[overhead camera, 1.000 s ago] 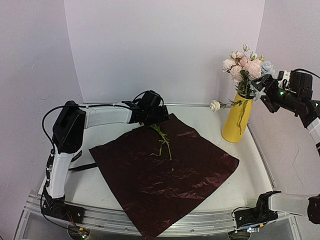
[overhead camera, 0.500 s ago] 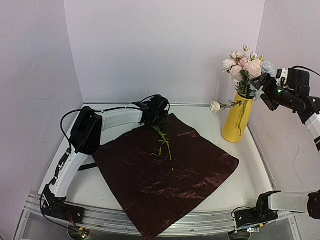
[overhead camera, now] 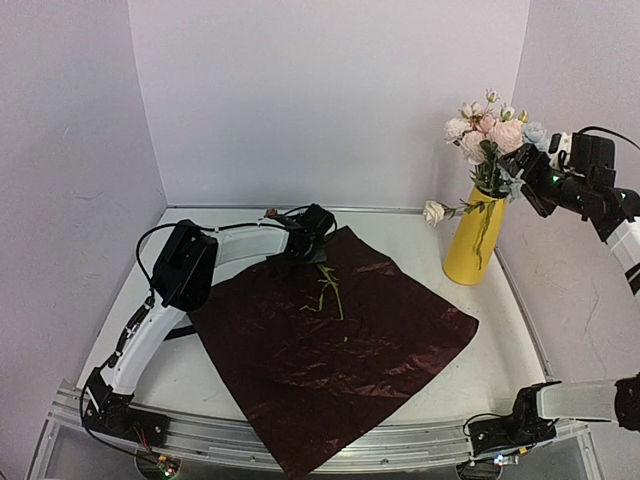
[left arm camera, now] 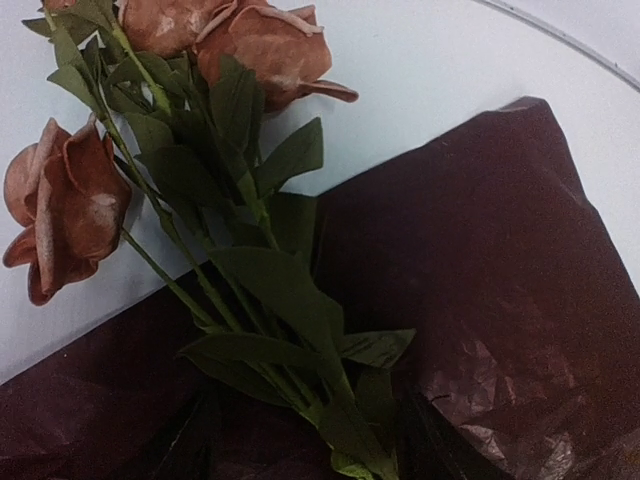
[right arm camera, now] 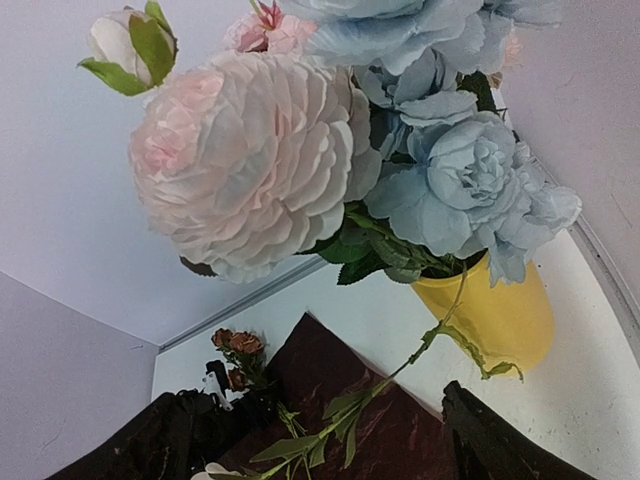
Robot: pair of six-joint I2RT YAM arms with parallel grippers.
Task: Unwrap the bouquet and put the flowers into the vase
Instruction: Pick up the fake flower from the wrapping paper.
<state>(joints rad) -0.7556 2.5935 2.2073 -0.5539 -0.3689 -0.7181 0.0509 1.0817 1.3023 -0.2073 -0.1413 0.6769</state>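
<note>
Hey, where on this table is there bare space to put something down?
Bare table front right, between the wrap and the front rail, plus a strip behind the wrap, left of the vase. Crowded at back left: the left arm and rust flowers.

Bright, even light w/ soft shadows — mild sheen on wrap (overhead camera: 330, 330); flowers (right arm camera: 250, 160) sl. soft close-up.

One yellow vase (overhead camera: 472, 242) at two o'clock, one dark red wrap sheet (overhead camera: 330, 350) at centre, three rust-orange roses (left arm camera: 60, 205) at eleven o'clock.
</note>
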